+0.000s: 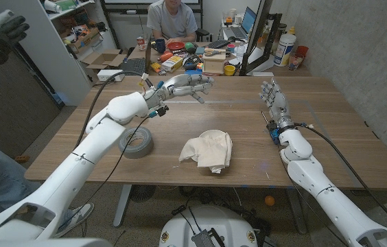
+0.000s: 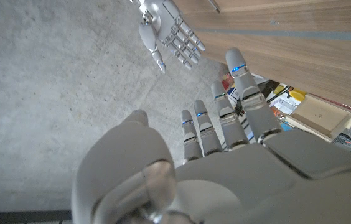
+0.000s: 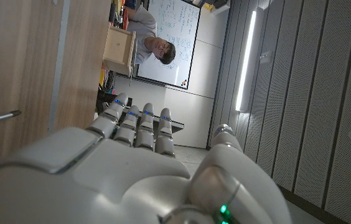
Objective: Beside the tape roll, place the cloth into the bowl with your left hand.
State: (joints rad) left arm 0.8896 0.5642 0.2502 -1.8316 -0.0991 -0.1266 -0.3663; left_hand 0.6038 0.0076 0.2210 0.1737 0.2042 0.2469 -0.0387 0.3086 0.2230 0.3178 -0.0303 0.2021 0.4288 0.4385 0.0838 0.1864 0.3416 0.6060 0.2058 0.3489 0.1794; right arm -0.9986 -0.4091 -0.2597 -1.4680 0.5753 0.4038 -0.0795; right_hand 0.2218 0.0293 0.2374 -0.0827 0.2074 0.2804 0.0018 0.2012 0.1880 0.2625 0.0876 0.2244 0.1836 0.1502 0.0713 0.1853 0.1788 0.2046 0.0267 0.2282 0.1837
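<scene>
A: where's the cloth point(image 1: 207, 151) at?

B: crumpled at center-bottom of the counter point(image 1: 331, 130), right of the gray tape roll point(image 1: 136, 143). Left hand point(image 1: 189, 85) hovers upper-middle, fingers point(image 2: 248, 99) spread, holding nothing. Right hand point(image 1: 273, 97) stands upright at right, fingers apart, empty too.

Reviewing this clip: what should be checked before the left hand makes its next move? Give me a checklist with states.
1. Left hand empty, fingers apart, raised over the table's far side: ok.
2. Crumpled cream cloth in plain view on the wooden table: ok.
3. Grey tape roll beside the cloth, apart from it: ok.
4. Bowl located: ok; its rim shows under the cloth.
5. Right hand upright, empty, well away from the cloth: ok.
</scene>
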